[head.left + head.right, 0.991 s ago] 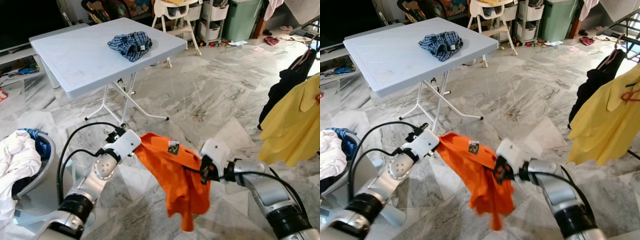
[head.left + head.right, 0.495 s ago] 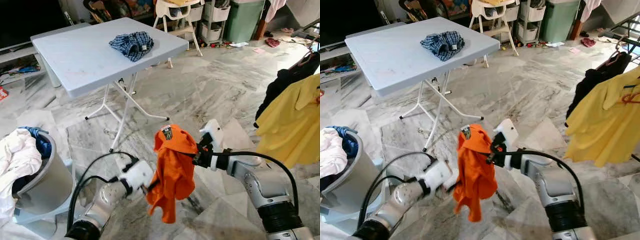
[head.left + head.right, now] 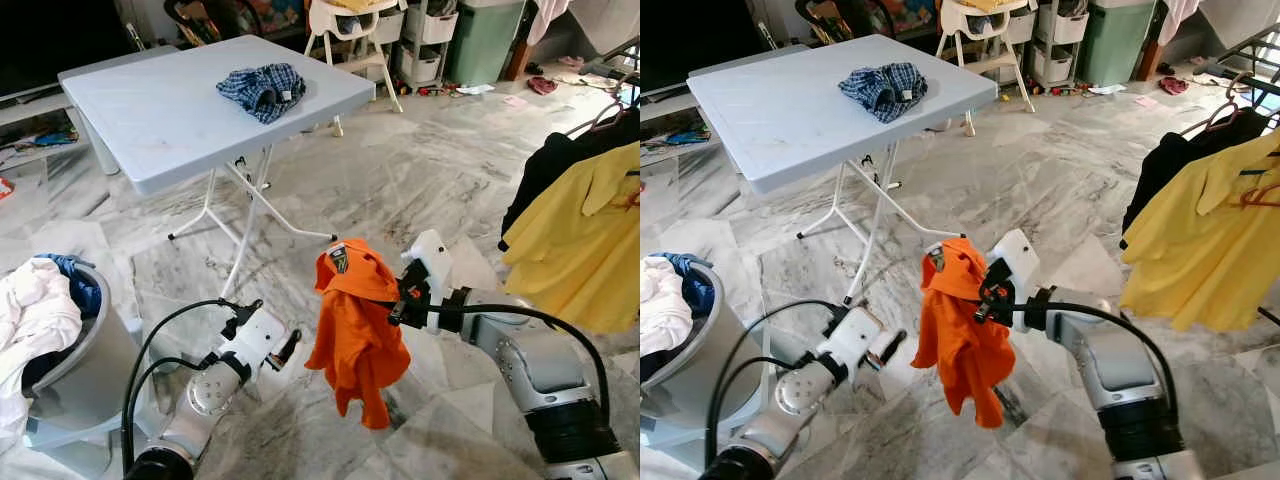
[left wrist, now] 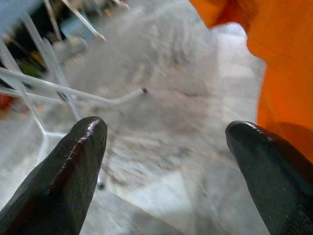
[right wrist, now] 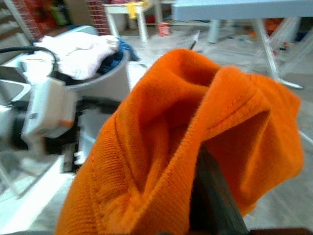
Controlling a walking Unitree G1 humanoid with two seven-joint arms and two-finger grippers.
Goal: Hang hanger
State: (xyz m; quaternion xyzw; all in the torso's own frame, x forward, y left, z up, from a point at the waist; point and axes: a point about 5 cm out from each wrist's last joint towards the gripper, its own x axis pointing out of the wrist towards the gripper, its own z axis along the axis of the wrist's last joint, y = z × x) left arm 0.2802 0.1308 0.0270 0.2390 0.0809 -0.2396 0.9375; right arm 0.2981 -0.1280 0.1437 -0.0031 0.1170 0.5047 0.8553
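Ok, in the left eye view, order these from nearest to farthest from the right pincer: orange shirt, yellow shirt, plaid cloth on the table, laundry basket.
From the right pincer:
1. Orange shirt, held in the pincer, hanging at centre.
2. Yellow shirt, hanging to the right.
3. Plaid cloth on the table.
4. Laundry basket at far left.

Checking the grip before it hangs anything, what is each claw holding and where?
The right claw grips the orange shirt at its bunched top near the collar. The left claw is open, holding nothing.
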